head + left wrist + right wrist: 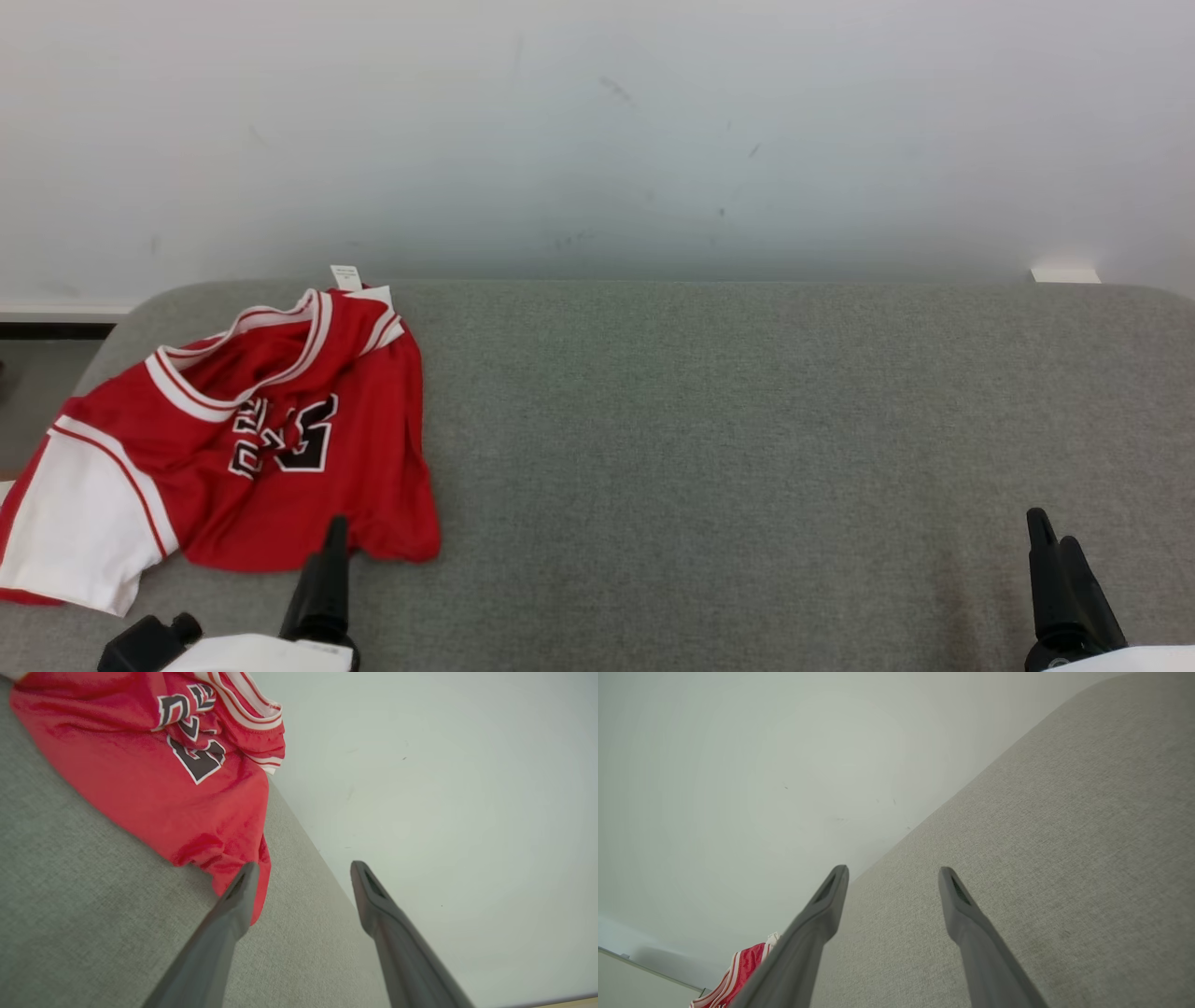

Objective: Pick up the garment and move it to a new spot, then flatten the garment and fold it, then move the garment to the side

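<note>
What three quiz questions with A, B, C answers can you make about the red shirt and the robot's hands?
1. Where does the crumpled red and white sports jersey lie on the grey fabric-covered table?
A. on the robot's left side
B. in the middle
C. on the robot's right side

2. What colour fills the jersey's printed number?
A. blue
B. black
C. green

3. How do the dark two-fingered left gripper and right gripper stand?
A. both shut on the jersey
B. one open, one shut
C. both open

Answers: 1 A, it lies at the head view's left. 2 B, the number is black with white edging. 3 C, each wrist view shows a wide gap between the fingers.
</note>
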`<state>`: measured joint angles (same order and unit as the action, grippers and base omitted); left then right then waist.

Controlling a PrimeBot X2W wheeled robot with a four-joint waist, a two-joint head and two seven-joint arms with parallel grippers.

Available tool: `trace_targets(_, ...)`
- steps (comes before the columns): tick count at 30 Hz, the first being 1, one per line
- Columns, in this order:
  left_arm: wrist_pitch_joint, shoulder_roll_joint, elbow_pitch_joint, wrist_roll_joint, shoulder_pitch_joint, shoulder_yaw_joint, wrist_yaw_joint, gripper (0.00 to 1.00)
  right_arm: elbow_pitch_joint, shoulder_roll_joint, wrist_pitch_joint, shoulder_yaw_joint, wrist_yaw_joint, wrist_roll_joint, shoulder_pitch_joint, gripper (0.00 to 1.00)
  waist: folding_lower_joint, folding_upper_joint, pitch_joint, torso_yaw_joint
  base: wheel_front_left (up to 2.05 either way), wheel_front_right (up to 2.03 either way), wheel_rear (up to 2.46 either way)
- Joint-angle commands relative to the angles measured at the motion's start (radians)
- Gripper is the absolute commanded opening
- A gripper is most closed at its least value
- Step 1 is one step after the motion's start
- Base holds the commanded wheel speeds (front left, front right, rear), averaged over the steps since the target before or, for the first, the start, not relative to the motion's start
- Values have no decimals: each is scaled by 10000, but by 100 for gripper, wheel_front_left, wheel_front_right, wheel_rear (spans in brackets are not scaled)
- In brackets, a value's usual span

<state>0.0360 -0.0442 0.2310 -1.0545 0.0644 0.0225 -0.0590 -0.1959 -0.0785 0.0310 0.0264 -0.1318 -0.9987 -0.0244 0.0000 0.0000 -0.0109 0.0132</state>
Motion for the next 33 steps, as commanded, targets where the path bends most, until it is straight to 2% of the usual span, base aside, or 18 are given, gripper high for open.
trace_targets(1,120,-68,-121,545,46,-21,61,100,163,-120,143,-65,6,490,-42,100,0,0,-6,9,0,0,0)
trace_targets(19,713,-76,20,3365,-77,-234,164,100,4,19,742,-293,9,3133,247,100,0,0,-49,18,0,0,0)
trace_targets(33,1082,-167,263,5195,-202,-616,89,100,-129,27,1117,-106,11,4677,464,100,0,0,-88,-43,0,0,0)
